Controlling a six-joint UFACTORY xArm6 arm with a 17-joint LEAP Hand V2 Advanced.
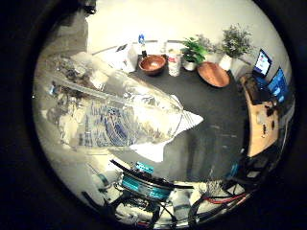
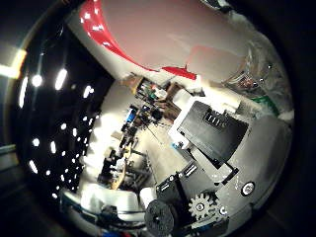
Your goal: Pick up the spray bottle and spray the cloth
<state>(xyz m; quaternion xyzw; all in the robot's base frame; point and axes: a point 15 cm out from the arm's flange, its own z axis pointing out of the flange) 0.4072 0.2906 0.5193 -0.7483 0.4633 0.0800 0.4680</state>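
A clear plastic spray bottle (image 1: 110, 110) fills much of the little finger side palm view, close against the palm and held above the dark table (image 1: 216, 129). Its white head with a red trigger (image 2: 168, 71) shows in the thumb side palm view. My right hand (image 2: 212, 138) has its black and white fingers curled in by the bottle, shut on it. A white cloth (image 1: 168, 144) lies on the table, partly hidden behind the bottle, with one corner sticking out past it.
Two wooden bowls (image 1: 152, 64) (image 1: 213, 74), a white cup (image 1: 174, 65) and potted plants (image 1: 233, 40) stand at the table's far side. Screens (image 1: 262, 63) and a wooden desk (image 1: 259, 120) stand beside it. Ceiling lights (image 2: 44, 79) show in the thumb side view.
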